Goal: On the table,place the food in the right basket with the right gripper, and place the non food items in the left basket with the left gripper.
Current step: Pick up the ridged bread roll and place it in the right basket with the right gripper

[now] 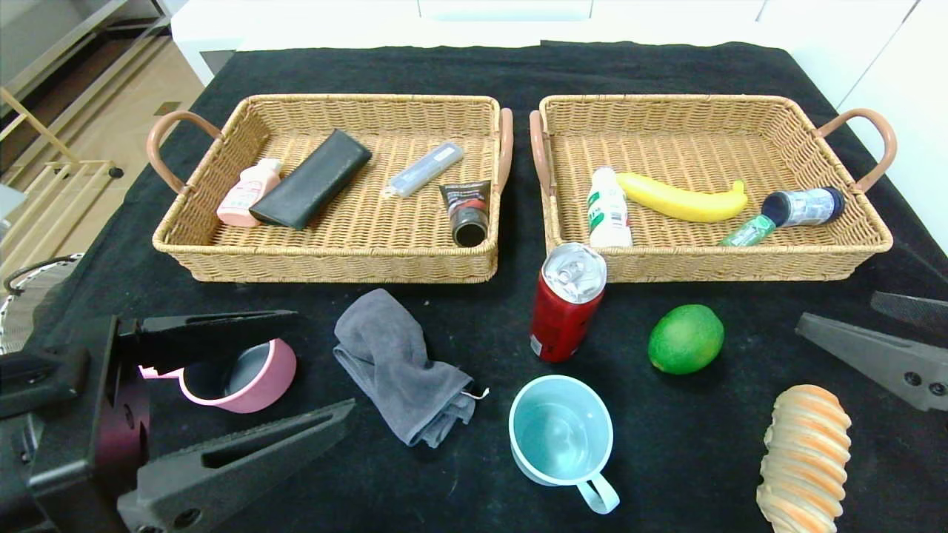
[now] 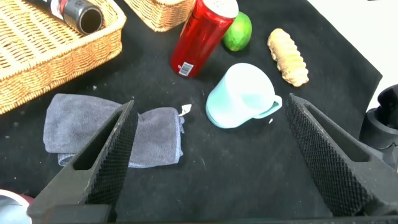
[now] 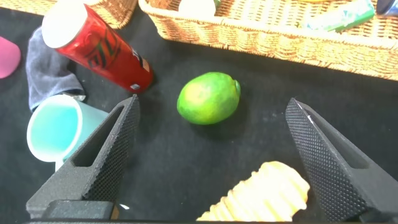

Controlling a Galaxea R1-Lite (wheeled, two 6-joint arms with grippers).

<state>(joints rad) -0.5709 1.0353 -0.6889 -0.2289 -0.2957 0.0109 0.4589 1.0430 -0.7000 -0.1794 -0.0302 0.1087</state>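
Nearest the robot, the left gripper hangs at about 8 o'clock with its jaws spread wide and empty; the small pink cup lies outside them, and the crumpled grey cloth sits just beside, toward 6 o'clock. The right gripper waits at 4 o'clock, likewise parted and holding nothing — above the ridged tan bread roll and near the green lime. The pale blue mug and upright red drink can stand centrally. Farther off, the left wicker basket at 11 o'clock already holds non-food, the right wicker basket at 1 o'clock holds food — so sorting looks about half finished.
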